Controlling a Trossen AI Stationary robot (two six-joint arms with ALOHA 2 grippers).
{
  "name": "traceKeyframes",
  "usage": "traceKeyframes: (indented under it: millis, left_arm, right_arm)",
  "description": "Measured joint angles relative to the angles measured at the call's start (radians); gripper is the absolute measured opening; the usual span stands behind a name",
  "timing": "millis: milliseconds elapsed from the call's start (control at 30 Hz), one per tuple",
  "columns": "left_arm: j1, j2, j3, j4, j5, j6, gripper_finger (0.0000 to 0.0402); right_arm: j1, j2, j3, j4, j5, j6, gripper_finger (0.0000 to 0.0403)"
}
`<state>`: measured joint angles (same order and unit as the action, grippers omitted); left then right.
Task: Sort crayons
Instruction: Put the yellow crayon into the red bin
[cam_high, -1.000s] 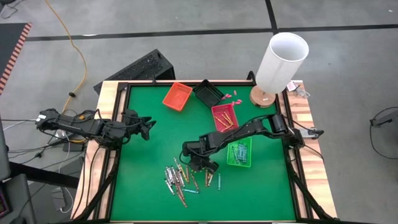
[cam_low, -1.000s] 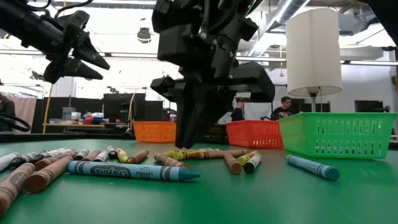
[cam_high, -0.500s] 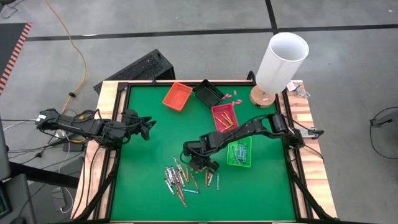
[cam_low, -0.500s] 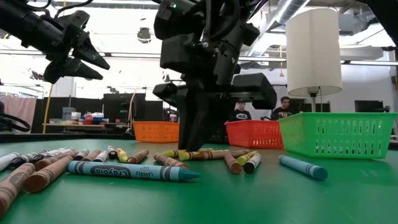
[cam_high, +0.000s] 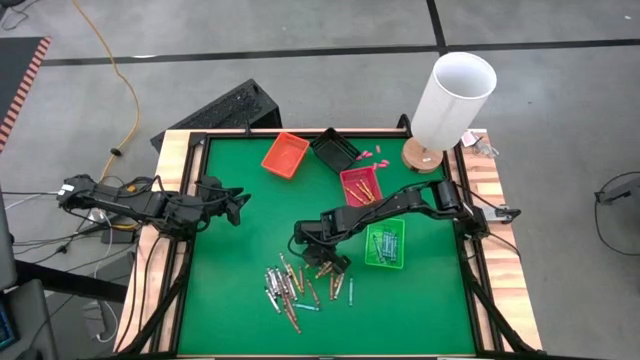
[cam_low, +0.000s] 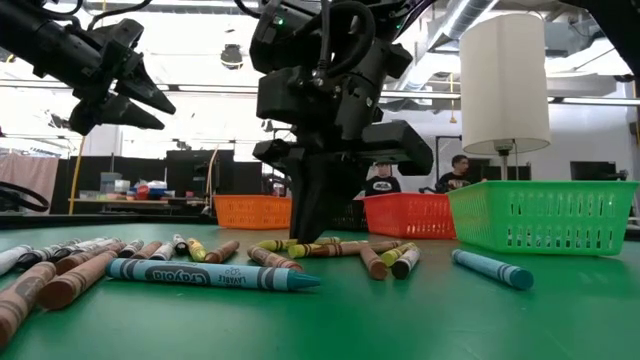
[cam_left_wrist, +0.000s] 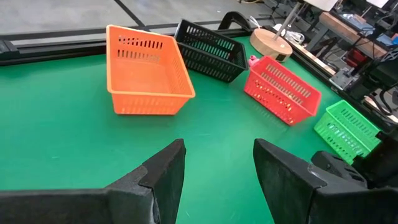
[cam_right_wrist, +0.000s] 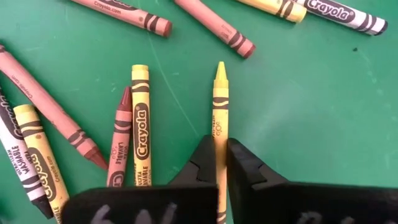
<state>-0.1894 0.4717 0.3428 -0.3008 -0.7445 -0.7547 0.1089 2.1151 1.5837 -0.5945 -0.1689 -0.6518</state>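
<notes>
We note the right pincer (cam_right_wrist: 221, 163) has just pressed onto a yellow crayon (cam_right_wrist: 220, 106), seemingly gripped for sorting; left pincer (cam_left_wrist: 217, 165) spread.

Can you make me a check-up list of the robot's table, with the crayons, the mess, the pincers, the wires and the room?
Surface: green table with wooden edges.
Job's things: loose crayons heaped at the near middle; one yellow crayon pinched; more crayons lie in the green basket and the red basket.
Clutter: orange basket and black basket, both look empty; tiny pink bits; lamp at a corner.
Pincers: right pincer low over the heap, shut on the yellow crayon; left pincer open, holding nothing, at the table's left side.
Cables: yellow cable on the floor.
Surroundings: grey floor; people far behind.
</notes>
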Motion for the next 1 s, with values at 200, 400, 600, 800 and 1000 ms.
traceKeyframes:
  millis: [200,400,600,800,1000]
  left_arm:
    - [0.0,0.0,0.0,0.0,0.0,0.0,0.018]
    - [0.0,0.0,0.0,0.0,0.0,-0.001,0.018]
    - [0.0,0.0,0.0,0.0,0.0,-0.001,0.018]
    - [0.0,0.0,0.0,0.0,0.0,-0.002,0.018]
    - [0.0,0.0,0.0,0.0,0.0,-0.002,0.018]
  right_arm:
    - [-0.003,0.0,0.0,0.0,0.016,0.025,0.0007]
    - [-0.009,-0.001,0.001,0.001,0.018,0.051,0.0003]
    - [-0.014,-0.001,0.001,0.0,0.02,0.053,0.0002]
    - [-0.014,-0.006,0.013,-0.021,0.026,0.052,0.0002]
    - [-0.016,-0.008,0.059,-0.061,0.026,0.05,0.0001]
